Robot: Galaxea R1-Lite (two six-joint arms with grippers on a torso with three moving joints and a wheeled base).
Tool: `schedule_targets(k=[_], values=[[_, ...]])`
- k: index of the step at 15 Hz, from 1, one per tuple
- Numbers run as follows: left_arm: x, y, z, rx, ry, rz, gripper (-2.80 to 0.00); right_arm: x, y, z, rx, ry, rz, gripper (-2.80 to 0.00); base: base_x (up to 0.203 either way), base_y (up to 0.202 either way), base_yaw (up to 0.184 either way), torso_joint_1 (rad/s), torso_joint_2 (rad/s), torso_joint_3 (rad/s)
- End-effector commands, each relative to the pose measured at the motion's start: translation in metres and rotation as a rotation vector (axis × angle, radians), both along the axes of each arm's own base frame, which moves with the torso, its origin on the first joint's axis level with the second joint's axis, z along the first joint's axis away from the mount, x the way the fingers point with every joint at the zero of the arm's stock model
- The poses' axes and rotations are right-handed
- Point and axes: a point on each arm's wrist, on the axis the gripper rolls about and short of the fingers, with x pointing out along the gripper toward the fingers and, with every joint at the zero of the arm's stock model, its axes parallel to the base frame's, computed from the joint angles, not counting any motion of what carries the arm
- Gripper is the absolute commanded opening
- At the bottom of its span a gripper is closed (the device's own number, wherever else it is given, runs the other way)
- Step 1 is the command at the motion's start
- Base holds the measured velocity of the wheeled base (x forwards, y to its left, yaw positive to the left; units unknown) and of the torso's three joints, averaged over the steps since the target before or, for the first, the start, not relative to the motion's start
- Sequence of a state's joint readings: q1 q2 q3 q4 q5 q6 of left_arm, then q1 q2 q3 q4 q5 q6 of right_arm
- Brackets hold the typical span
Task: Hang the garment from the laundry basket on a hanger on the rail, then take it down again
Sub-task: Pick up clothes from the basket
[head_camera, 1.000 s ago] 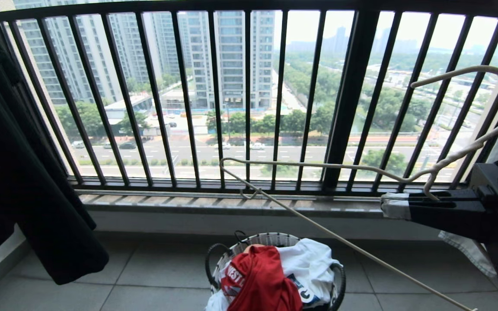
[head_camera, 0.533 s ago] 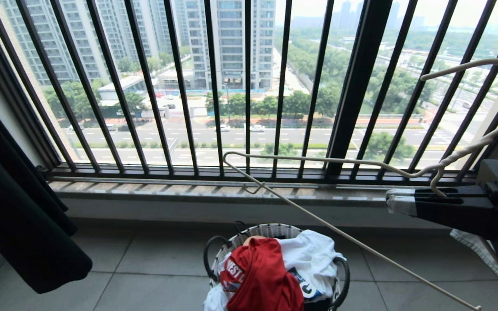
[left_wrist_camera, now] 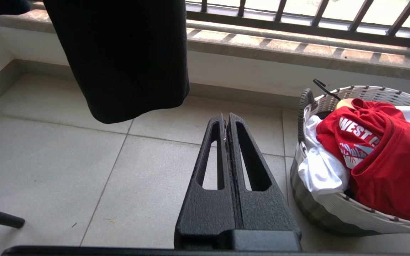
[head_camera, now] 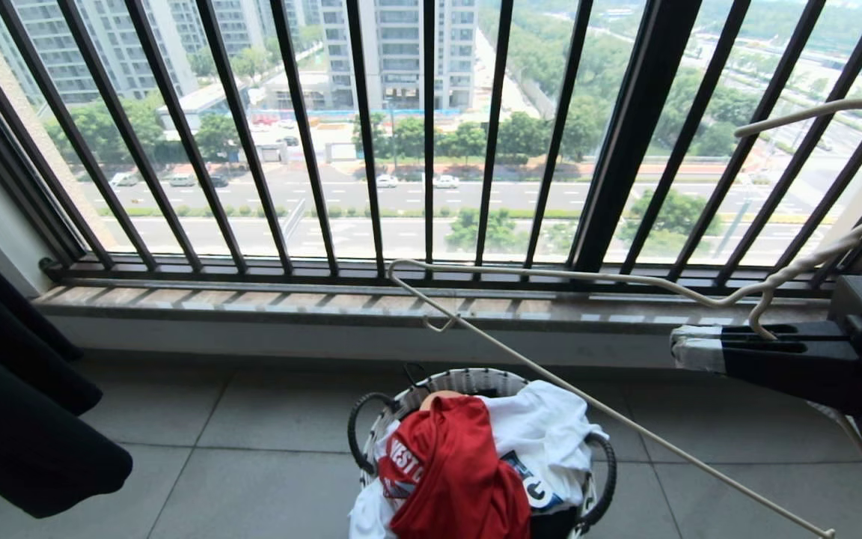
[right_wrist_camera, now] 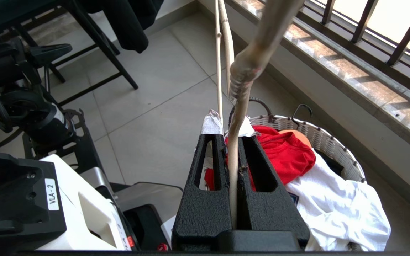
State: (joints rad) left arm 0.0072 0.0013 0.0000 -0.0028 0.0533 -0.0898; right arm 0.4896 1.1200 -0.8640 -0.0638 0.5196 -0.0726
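The red garment lies crumpled on top of the laundry basket, a small white woven one on the tiled floor below the window. In the left wrist view the garment shows white print. My right gripper is at the right, above and beside the basket, shut on the neck of the off-white wire hanger. In the right wrist view the hanger runs up between the fingers. My left gripper hangs shut and empty over the floor beside the basket. The rail is out of view.
A black garment hangs at the left. The dark barred window railing and a stone sill stand behind the basket. A white T-shirt lies under the red one. My base and dark chair legs are behind.
The head camera has tilted downward, so the railing and basket sit higher in the picture. The right gripper still holds the hanger in the same place.
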Motion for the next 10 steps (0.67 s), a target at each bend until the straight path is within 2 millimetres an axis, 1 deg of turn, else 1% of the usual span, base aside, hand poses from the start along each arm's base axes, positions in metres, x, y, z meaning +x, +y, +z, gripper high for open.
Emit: schedule_targets(k=[1,10], values=[[0.0000,0.0000,0.0000,0.001,0.000,0.001,-2.80,-0.0002,0.0002,0.0006,0.002,-0.004,0.005,-2.80,0.000,0.000,0.000,0.001,0.01,-0.193],[0.0000,0.0000,0.0000,0.001,0.000,0.001,-2.80,-0.0015,-0.0007,0.0024,0.016,-0.028,0.003,-2.80,0.000,0.000,0.000,0.005,0.00,-0.199]])
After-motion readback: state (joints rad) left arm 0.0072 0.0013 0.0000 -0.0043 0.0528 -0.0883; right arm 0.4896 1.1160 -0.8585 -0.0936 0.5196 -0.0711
